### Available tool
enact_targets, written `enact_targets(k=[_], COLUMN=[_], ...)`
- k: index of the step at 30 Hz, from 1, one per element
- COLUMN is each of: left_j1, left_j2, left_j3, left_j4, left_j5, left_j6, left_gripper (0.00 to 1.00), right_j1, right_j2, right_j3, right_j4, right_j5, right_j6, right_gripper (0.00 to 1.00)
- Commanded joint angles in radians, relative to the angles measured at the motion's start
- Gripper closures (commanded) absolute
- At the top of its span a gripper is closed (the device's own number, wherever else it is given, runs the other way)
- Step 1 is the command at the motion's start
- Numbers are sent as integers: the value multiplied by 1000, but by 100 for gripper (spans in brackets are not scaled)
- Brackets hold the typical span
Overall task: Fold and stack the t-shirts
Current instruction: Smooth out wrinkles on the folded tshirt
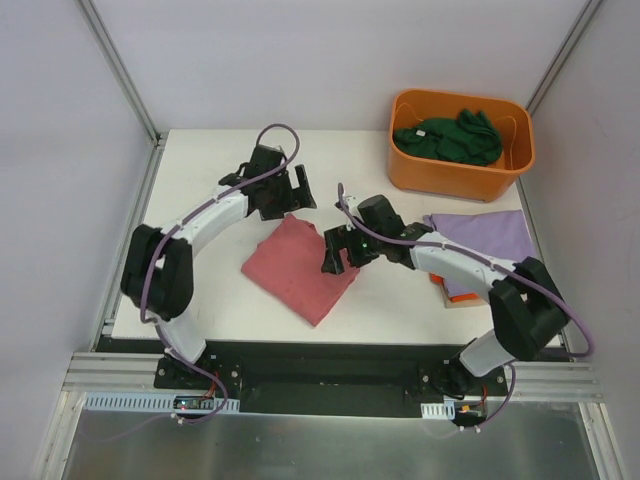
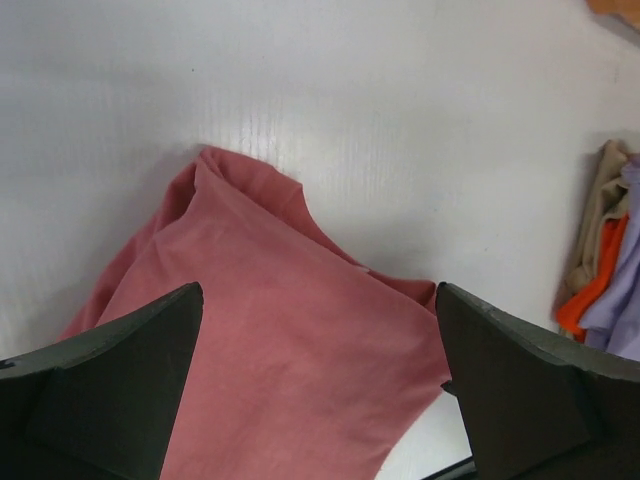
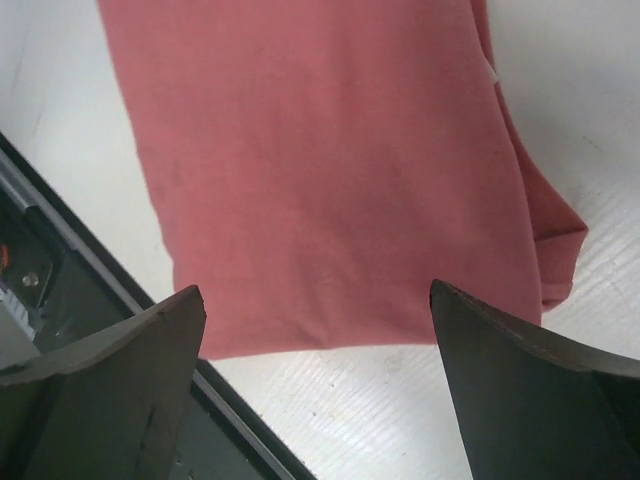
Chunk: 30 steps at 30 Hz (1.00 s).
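Note:
A folded dusty red-pink t-shirt [image 1: 300,267] lies flat in the middle of the table; it also shows in the left wrist view [image 2: 280,360] and the right wrist view [image 3: 330,170]. My left gripper [image 1: 288,195] is open and empty just beyond the shirt's far corner. My right gripper [image 1: 335,255] is open and empty over the shirt's right edge. A folded lavender-purple t-shirt [image 1: 485,238] lies on an orange one [image 1: 462,293] at the right. A dark green t-shirt [image 1: 450,138] sits in the tub.
The orange plastic tub [image 1: 460,175] stands at the back right corner. The black table rail [image 1: 320,350] runs along the near edge and shows in the right wrist view [image 3: 60,270]. White walls enclose the table.

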Motion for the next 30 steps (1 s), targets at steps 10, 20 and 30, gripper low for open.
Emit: enact_targets(k=[10, 20, 30], left_j1=[28, 20, -29], left_j2=[360, 63, -354], left_j3=[134, -266, -398], left_j4=[-7, -27, -76], left_j5=[-2, -40, -253], left_j6=[10, -128, -154], left_gripper=[1, 1, 1], right_j1=[-155, -220, -227], right_j2=[287, 296, -167], right_j3=[104, 178, 31], right_j4=[-2, -77, -82], right_j5=[-4, 19, 195], right_j6=[-12, -137, -22], right_gripper=[4, 4, 4])
